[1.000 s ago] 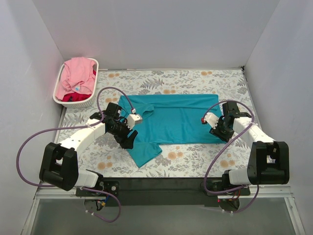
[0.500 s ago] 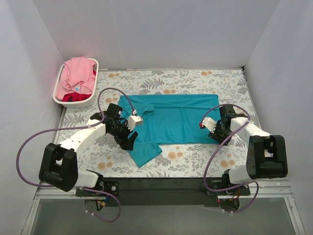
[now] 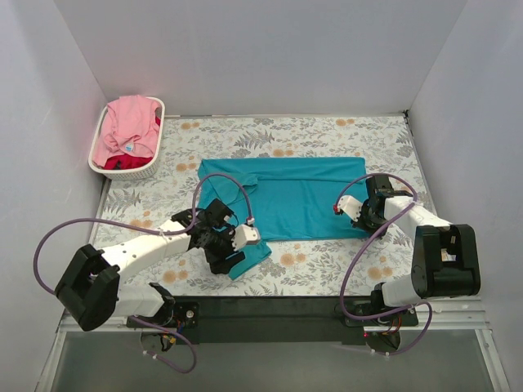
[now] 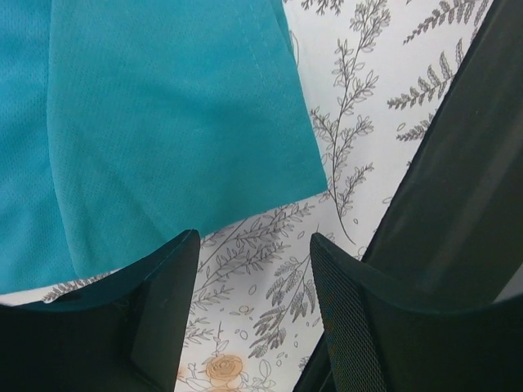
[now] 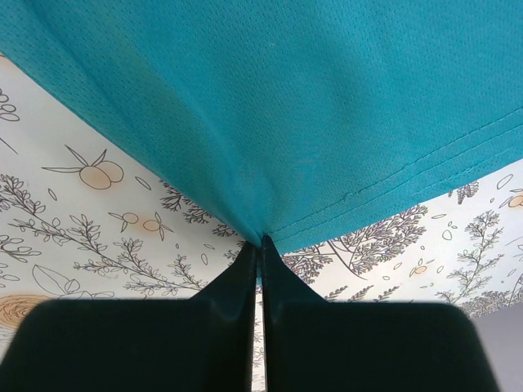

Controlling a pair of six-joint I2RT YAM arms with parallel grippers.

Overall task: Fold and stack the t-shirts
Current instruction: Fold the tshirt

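The teal t-shirt (image 3: 298,196) lies spread on the floral table, its sleeve at the near left. My left gripper (image 3: 231,255) is open, low over the sleeve's near end; in the left wrist view the sleeve (image 4: 163,122) lies just beyond the spread fingers (image 4: 163,278), apart from them. My right gripper (image 3: 365,214) is shut on the shirt's near right hem corner; the right wrist view shows the hem (image 5: 327,122) pinched at the fingertips (image 5: 261,242). The pink t-shirt (image 3: 129,124) lies heaped over the red t-shirt (image 3: 122,162) in the basket.
The white slatted basket (image 3: 151,170) stands at the far left corner of the floral tablecloth (image 3: 327,265). White walls close in the table on three sides. A black rail (image 3: 270,306) runs along the near edge between the arm bases.
My left gripper has moved right and nearer, from the shirt's left edge to the sleeve's near end. My right gripper has shifted slightly in at the hem corner.
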